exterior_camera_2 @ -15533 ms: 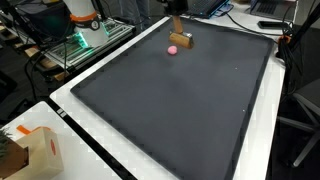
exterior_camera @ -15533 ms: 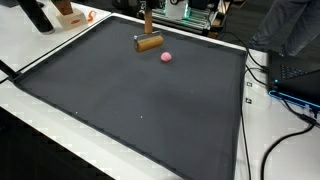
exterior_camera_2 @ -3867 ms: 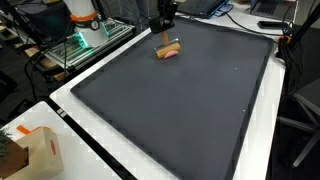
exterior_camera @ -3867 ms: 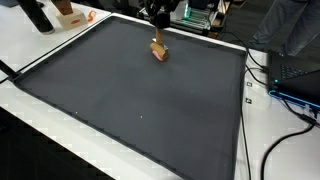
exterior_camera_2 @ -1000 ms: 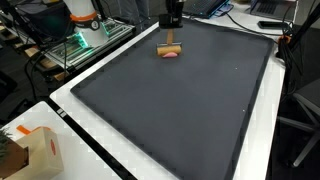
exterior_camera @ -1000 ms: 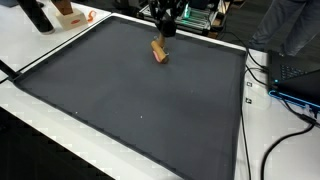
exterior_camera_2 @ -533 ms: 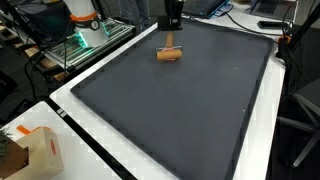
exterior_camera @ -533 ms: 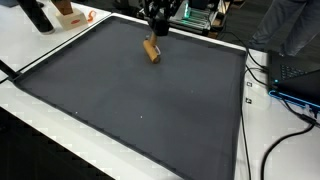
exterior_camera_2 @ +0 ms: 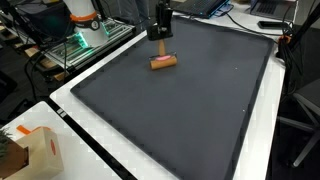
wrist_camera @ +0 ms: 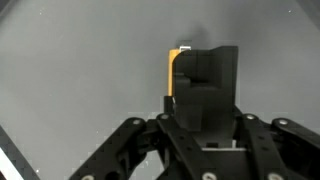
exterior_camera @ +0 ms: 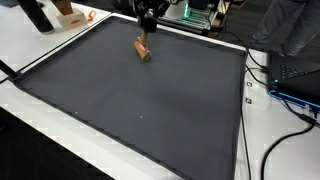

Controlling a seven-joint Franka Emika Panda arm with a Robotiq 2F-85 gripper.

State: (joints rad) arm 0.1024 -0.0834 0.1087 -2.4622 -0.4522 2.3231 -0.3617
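Observation:
A wooden hand roller lies with its cylinder head [exterior_camera: 143, 51] [exterior_camera_2: 163, 62] on the black mat [exterior_camera: 140, 110] [exterior_camera_2: 190, 110], near the mat's far edge. Its thin handle rises into my gripper [exterior_camera: 147, 22] [exterior_camera_2: 159, 27], which hangs straight above and is shut on it. In the wrist view the dark fingers [wrist_camera: 205, 75] are partly open, and a strip of orange wood [wrist_camera: 172, 70] shows along their left side. The rest of the roller is hidden behind the fingers. A pink ball shows in a current exterior view.
White table borders surround the mat. A cardboard box [exterior_camera_2: 30, 150] stands at a near corner. Cables [exterior_camera: 290, 100] and a laptop lie beside one edge, and a metal equipment rack [exterior_camera_2: 85, 40] stands beyond the far side.
My gripper has lowered the roller at the mat's far part, moving it a little leftward in both exterior views. The pink ball seen against the roller head a second ago is still visible.

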